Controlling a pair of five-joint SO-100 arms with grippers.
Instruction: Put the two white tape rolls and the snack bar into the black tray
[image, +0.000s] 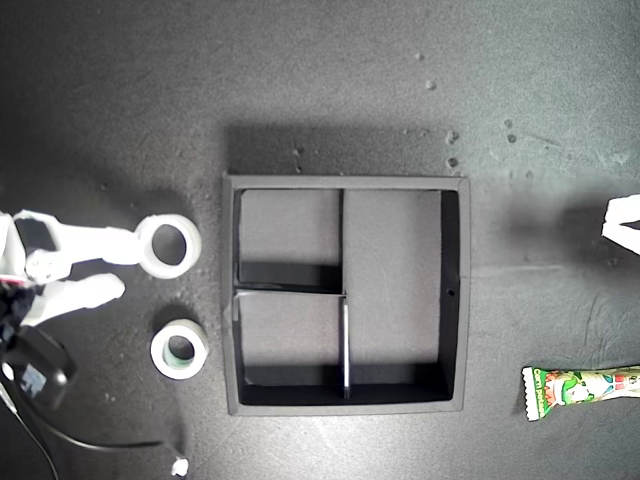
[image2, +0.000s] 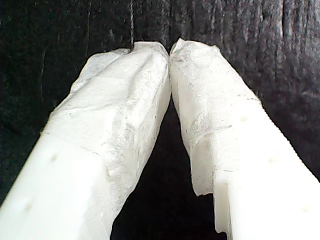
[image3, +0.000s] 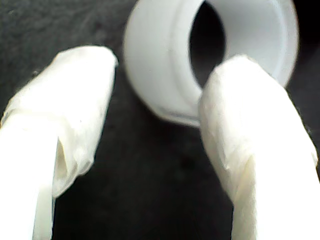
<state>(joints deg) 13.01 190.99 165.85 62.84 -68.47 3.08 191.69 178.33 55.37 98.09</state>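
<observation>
Dark grey felt-like mat (image: 330, 80) covers the worktop. My second gripper (image: 128, 268), at the exterior view's left edge, has its jaws spread; one finger (image3: 250, 125) overlaps the wide-holed tape roll (image: 169, 245), the other lies apart from it, nothing clamped. Just below in that view sits the thicker tape roll (image: 180, 349), flat on the mat. The black tray (image: 346, 182) lies mid-mat, compartments bare. Snack bar (image: 585, 390) rests at the exterior view's right edge, near my first gripper (image2: 170, 50), whose tips meet on nothing.
</observation>
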